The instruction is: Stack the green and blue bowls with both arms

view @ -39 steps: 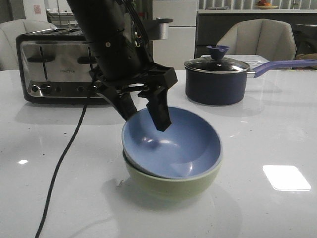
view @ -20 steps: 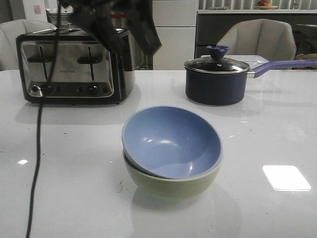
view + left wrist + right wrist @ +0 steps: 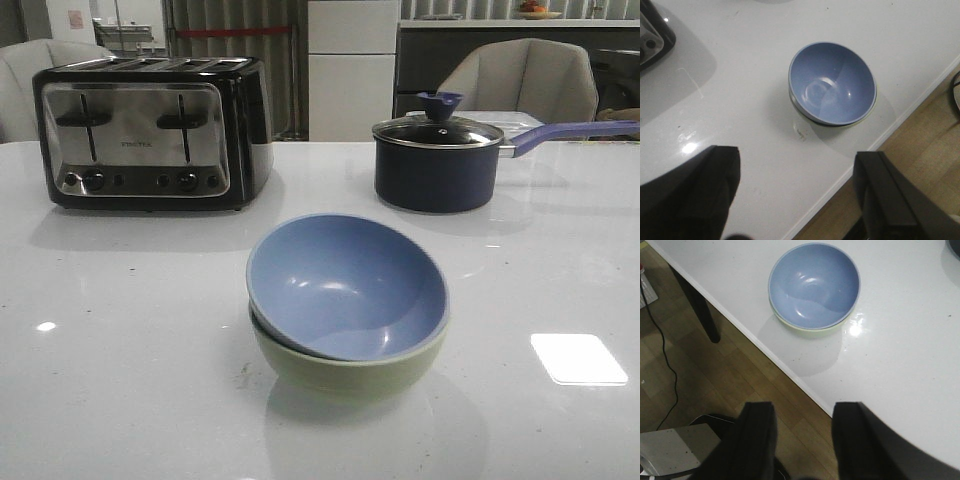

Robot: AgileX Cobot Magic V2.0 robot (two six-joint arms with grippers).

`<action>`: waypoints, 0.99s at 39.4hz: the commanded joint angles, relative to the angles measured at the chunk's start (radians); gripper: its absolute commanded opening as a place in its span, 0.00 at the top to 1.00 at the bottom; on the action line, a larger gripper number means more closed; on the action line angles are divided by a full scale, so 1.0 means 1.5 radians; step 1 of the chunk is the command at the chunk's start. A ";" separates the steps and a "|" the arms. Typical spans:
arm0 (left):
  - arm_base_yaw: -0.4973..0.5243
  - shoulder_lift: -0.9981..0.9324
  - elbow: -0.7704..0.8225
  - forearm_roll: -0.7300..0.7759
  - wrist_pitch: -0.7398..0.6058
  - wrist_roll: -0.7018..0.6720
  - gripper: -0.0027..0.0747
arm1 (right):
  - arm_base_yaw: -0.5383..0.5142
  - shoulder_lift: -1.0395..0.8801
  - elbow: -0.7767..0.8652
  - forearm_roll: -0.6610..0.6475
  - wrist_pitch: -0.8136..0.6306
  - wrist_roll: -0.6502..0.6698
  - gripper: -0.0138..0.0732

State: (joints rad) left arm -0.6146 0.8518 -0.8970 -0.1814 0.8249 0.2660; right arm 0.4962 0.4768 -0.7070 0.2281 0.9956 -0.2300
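White and glossy, the table [image 3: 120,380] fills the front view, with a chrome toaster [image 3: 150,130] at the back left and a dark saucepan [image 3: 437,165] with a glass lid at the back right. Near the front edge the blue bowl [image 3: 345,285] sits nested inside the green bowl [image 3: 345,370], tilted a little so its rim rides higher on one side. No arm shows in this view.

From the left wrist, the left gripper [image 3: 797,195] hangs high above the table with its jaws spread wide and nothing between them; the nested bowls lie well below, close to the table edge, only a sliver of green visible under the blue.

From the right wrist, the right gripper [image 3: 802,440] is likewise parted and empty — it hangs out past the table edge, over the wooden floor [image 3: 705,365], well apart from the bowls.

The stack looks made, so what remains is probably retreat. Done well, that means lifting away without grazing the rim — the blue bowl's tilt suggests a nudge could shift it.
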 commanded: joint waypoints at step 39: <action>-0.001 -0.279 0.207 -0.001 -0.053 -0.002 0.84 | -0.001 0.005 -0.003 0.007 -0.042 -0.006 0.81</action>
State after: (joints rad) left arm -0.6146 0.4303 -0.5605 -0.1723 0.8199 0.2660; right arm 0.4962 0.4768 -0.6865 0.2266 0.9956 -0.2300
